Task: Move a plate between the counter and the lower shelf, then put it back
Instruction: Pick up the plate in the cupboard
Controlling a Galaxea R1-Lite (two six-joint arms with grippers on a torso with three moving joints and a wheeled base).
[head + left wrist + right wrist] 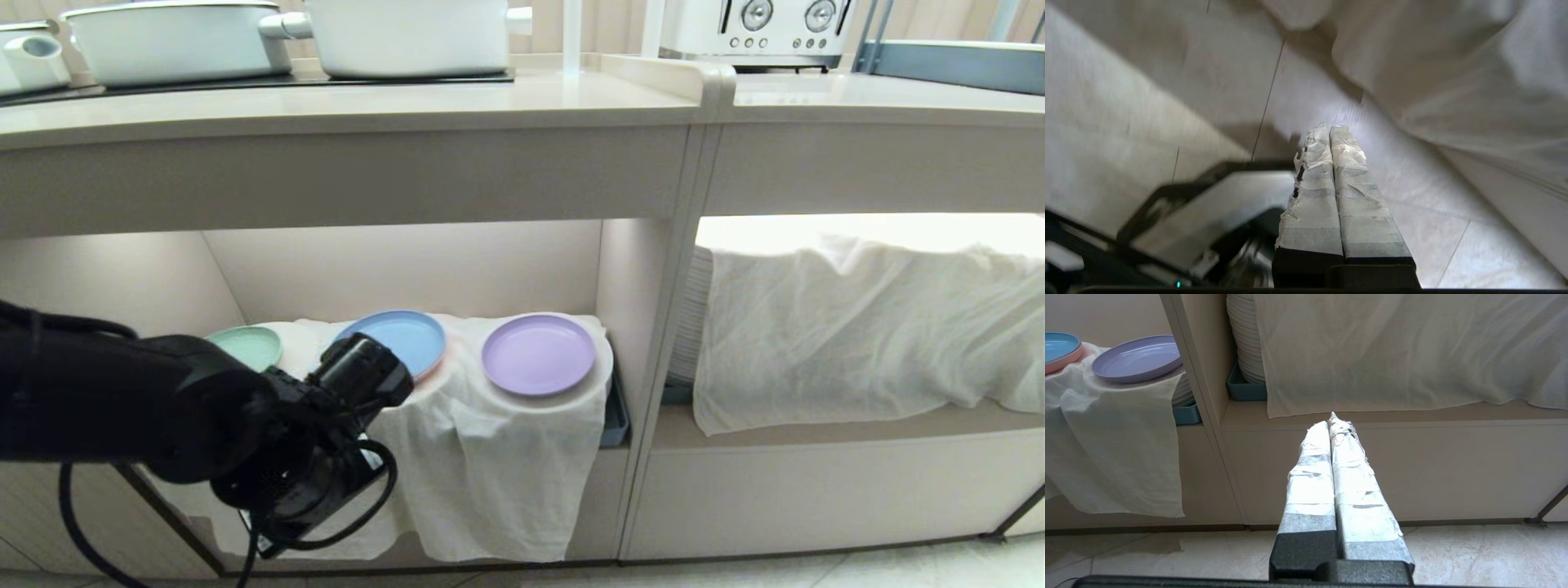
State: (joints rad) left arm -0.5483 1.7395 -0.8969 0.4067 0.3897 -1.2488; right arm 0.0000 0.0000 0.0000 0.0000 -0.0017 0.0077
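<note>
- The plate (538,354), lilac-purple, lies flat on the white cloth (482,457) in the lower shelf (408,269), on the hump nearest the shelf's right wall; nothing grips it.
- Beside it toward the middle of the shelf sits a blue plate (400,336), which seems to rest on a pink one, and a mint-green plate (249,345) lies near the left wall, partly behind the arm.
- The cloth hangs over the shelf's front edge almost to the floor.
- The left gripper (1329,127) hangs low in front of the shelf's left part, below the plates; its taped fingers (1310,192) are pressed together with nothing between them, pointing at the tiled floor (1412,212).
- The right gripper (1331,418) is low in front of the neighbouring wider compartment, well apart from the plate; its fingers (1310,477) too are pressed together and empty.
- That compartment holds a tall stack of white plates (1245,339) under another draped cloth.
- Above, the tabletop (367,102) carries white pots (408,37) on a black hob panel, and a white toaster (755,28) stands on the adjoining top.
</note>
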